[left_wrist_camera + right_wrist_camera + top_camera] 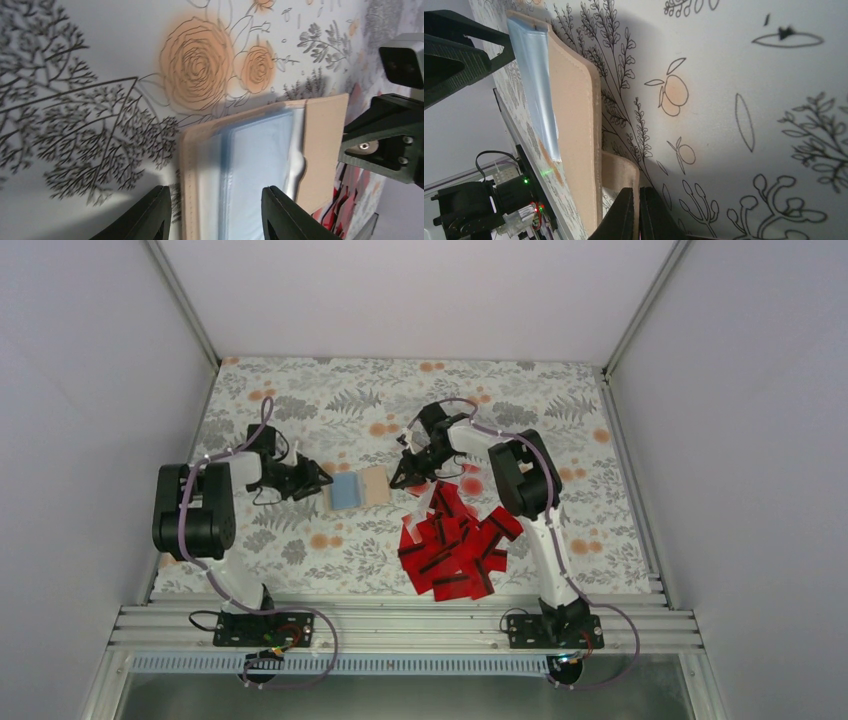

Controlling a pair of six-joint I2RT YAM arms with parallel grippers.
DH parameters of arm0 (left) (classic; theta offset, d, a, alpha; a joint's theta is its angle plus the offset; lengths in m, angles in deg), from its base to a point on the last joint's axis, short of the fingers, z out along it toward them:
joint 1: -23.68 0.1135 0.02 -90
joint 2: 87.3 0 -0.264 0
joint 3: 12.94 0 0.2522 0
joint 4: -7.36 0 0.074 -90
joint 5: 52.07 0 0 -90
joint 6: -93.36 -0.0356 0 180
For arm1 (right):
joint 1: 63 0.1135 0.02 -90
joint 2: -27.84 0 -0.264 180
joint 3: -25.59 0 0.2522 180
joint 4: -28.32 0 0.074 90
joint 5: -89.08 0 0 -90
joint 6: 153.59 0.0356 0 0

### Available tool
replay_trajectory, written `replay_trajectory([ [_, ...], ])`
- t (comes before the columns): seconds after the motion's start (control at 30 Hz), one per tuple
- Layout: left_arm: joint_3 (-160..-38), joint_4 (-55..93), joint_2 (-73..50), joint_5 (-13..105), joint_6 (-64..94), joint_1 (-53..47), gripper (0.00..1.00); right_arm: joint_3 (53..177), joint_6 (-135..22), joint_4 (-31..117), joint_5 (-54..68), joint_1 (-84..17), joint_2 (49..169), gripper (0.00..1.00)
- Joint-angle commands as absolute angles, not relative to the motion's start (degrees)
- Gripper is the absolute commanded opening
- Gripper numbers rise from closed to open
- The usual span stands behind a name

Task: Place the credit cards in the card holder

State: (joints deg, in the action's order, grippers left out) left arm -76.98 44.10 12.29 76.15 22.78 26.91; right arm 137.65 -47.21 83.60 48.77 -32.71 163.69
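Lying open, the card holder (372, 486) looks light and floppy; pin its tan edge. At its 9 o'clock the left gripper (320, 480) hangs half-spread; at 3 o'clock the right gripper (402, 480) is pinched shut. Thin, stiff-looking credit cards (455, 545) heap at 5 o'clock.

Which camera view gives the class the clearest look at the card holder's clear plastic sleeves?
The left wrist view: the open card holder is close up, its clear sleeves facing the camera. The top external view shows it small, a bluish half beside a tan half. The right wrist view shows it nearly edge-on.
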Motion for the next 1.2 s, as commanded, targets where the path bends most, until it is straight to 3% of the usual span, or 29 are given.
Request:
replay_trajectory([
  [0.0,-75.75,39.73,14.82,81.35,20.89,27.16,0.47,136.7,-48.32,87.75,40.48,-32.57,169.59,0.04],
  [0.57,-78.35,39.48,6.79,91.86,22.24,26.83,0.43,137.65,-46.88,86.67,41.04,-32.57,171.52,0.04],
  [0.73,-78.8,38.37,9.43,93.52,21.64,24.63,0.43,138.54,-45.77,85.63,42.32,-32.31,172.3,0.04],
  [1.17,-86.35,40.1,13.93,87.83,23.8,14.88,0.43,141.96,-43.17,84.8,44.69,-31.13,174.23,0.04],
])
